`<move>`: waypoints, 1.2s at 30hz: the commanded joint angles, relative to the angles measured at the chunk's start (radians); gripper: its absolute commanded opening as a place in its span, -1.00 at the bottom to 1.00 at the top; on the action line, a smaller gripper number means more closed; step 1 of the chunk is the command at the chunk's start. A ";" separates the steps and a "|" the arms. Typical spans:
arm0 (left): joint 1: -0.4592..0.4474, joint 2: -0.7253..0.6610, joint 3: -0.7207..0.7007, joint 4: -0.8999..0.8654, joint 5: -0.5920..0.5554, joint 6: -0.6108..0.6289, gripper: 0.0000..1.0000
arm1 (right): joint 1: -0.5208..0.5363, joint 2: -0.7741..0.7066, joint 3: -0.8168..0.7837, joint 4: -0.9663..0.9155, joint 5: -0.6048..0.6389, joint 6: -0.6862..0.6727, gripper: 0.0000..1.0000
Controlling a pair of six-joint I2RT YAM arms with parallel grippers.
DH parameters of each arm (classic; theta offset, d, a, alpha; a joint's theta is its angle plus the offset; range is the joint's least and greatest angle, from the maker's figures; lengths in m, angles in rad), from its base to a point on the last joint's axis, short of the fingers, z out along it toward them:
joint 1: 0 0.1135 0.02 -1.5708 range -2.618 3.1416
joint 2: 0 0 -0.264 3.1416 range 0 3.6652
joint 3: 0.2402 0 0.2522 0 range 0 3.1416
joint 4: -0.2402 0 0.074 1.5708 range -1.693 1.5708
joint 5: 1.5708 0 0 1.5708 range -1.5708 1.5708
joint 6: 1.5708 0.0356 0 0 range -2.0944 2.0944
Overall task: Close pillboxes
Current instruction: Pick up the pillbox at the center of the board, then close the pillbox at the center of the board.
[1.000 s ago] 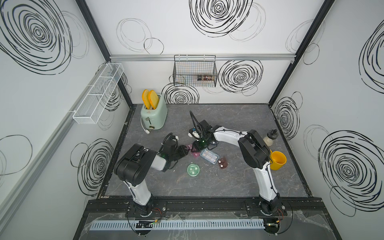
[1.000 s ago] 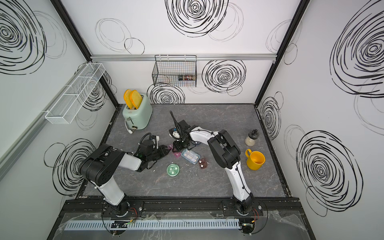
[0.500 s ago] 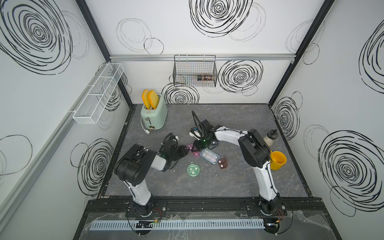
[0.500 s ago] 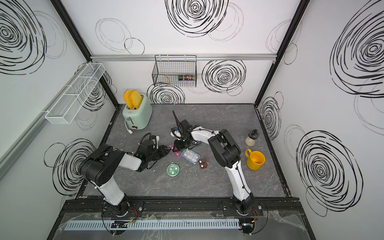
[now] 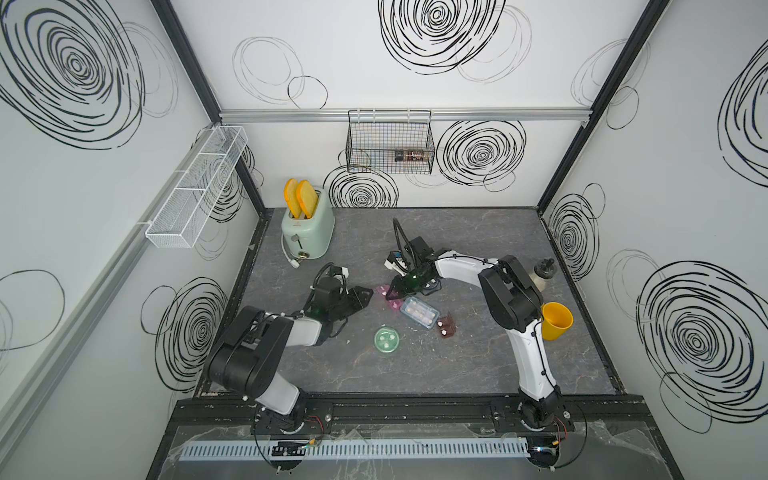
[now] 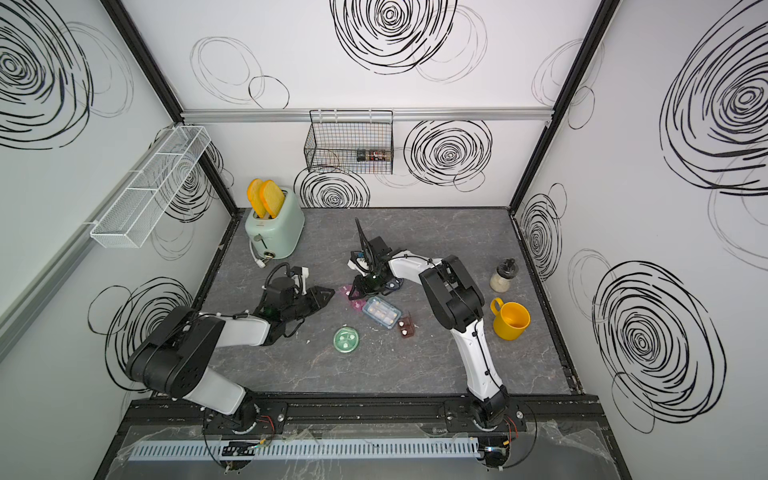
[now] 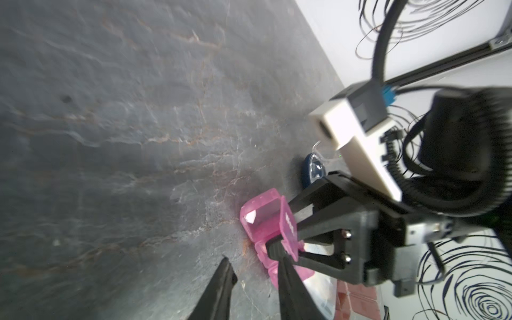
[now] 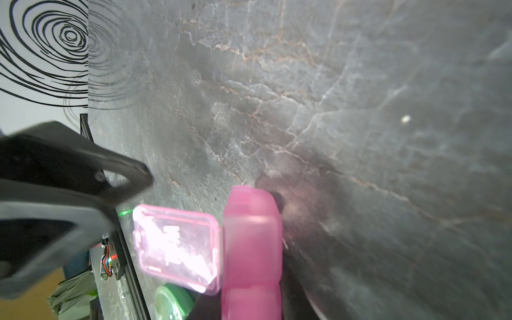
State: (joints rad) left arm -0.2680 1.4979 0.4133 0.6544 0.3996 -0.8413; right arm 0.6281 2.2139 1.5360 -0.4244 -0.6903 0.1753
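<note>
Left wrist view is showing the right claw (image 7: 281,230) clamping on the body of the pink pillbox (image 7: 260,221), which is lying near the middle of the table (image 7: 110,138). The left claw (image 7: 252,261) is standing apart and empty, with one fingertip just beside the box. Raised marks on the flap are too blurred to read. In a top view, the blue-grey pillbox (image 5: 419,311), brown pillbox (image 5: 445,326) and green round pillbox (image 5: 387,340) are lying nearer the front edge.
</note>
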 commanded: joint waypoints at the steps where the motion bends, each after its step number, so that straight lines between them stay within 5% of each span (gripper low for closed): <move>1: 0.007 -0.075 0.046 -0.093 0.032 0.068 -0.12 | -0.003 0.023 0.006 0.000 -0.044 -0.014 -0.80; 10: 0.036 -0.049 0.087 -0.009 0.155 0.120 0.99 | -0.026 0.020 0.050 -0.065 -0.163 -0.048 -0.81; 21: 0.081 0.046 0.024 0.530 0.392 -0.205 0.92 | -0.094 -0.002 0.141 -0.224 -0.318 -0.078 -0.82; 36: 0.016 0.138 0.059 0.467 0.283 -0.206 0.92 | -0.099 -0.048 0.095 -0.145 -0.390 -0.034 -0.82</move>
State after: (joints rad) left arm -0.2470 1.6184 0.4492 1.0538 0.7105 -1.0122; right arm 0.5266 2.2162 1.6444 -0.5869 -1.0382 0.1349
